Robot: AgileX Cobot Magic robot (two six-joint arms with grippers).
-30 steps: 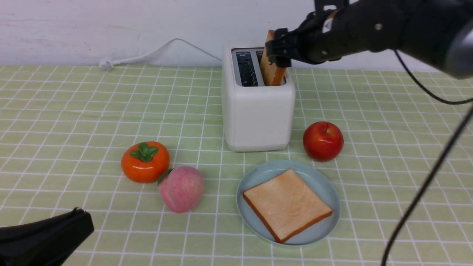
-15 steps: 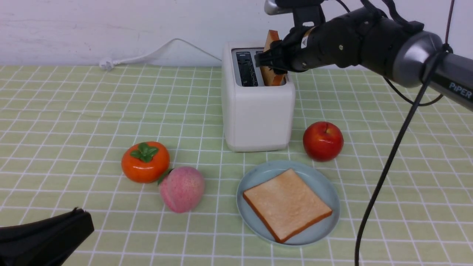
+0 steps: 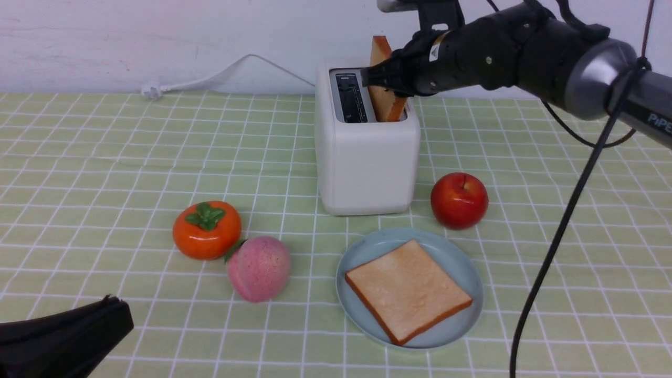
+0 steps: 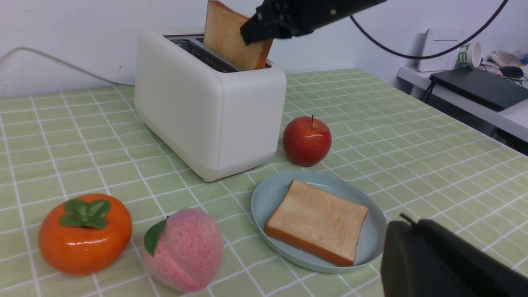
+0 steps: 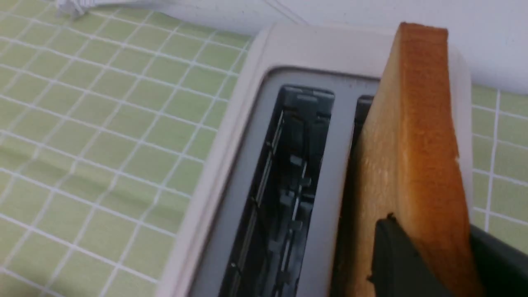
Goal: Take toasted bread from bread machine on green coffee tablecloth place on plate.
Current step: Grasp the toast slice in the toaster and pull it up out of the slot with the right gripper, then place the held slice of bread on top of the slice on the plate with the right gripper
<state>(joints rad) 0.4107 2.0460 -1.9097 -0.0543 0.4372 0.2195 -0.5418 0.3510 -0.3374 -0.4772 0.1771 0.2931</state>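
Observation:
The white bread machine stands on the green coffee tablecloth. One slice of toasted bread sticks up out of its right slot, tilted. My right gripper is shut on this slice near its top. In the right wrist view the fingers clamp both faces of the slice, and the left slot is empty. The other slice lies flat on the plate in front of the machine. My left gripper is shut and empty, high above the table at the front left; in its own view it is next to the plate.
A red apple sits right of the bread machine, just behind the plate. An orange persimmon and a pink peach sit front left of it. The white power cord runs along the back wall. A side desk with a laptop stands beyond the table.
My right gripper has closed in on the slice in the right slot, and the slice now stands a little higher out of the slot. The left arm has not moved.

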